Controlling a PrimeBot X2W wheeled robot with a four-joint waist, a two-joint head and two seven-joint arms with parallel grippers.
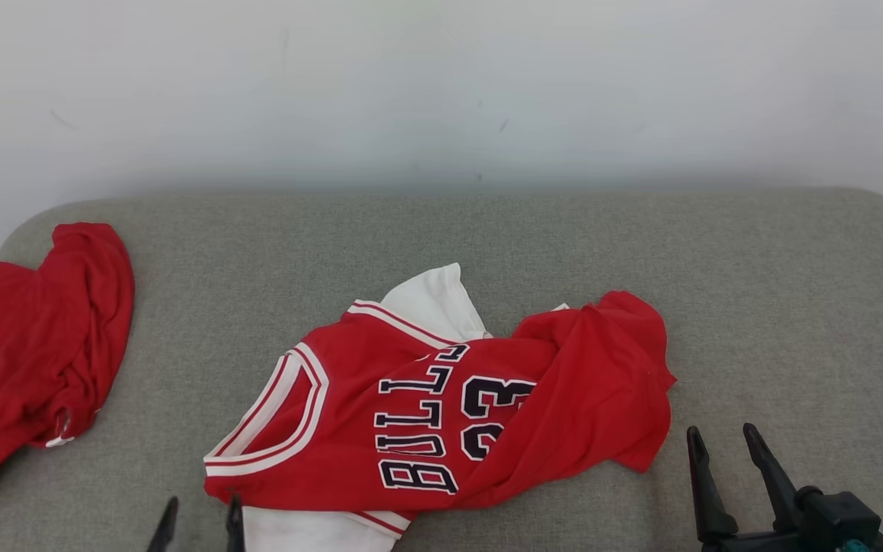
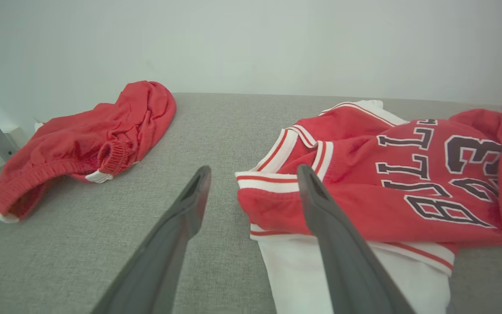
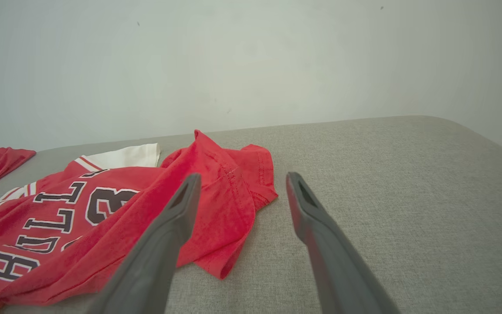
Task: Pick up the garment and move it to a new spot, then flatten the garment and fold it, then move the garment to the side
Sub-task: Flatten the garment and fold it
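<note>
Across the head view, the red Bulls jersey [image 1: 441,399] lies crumpled mid-desk [image 1: 794,307], its long axis running left to right, neckline toward the robot's left, hem bunched right. Left wrist view: the left gripper [image 2: 254,170] has its fingers apart near the neckline corner. Right wrist view: the right gripper [image 3: 242,174] has its fingers spread beside the hem. Pickup looks not yet begun; next, the fingers must close on cloth.
</note>
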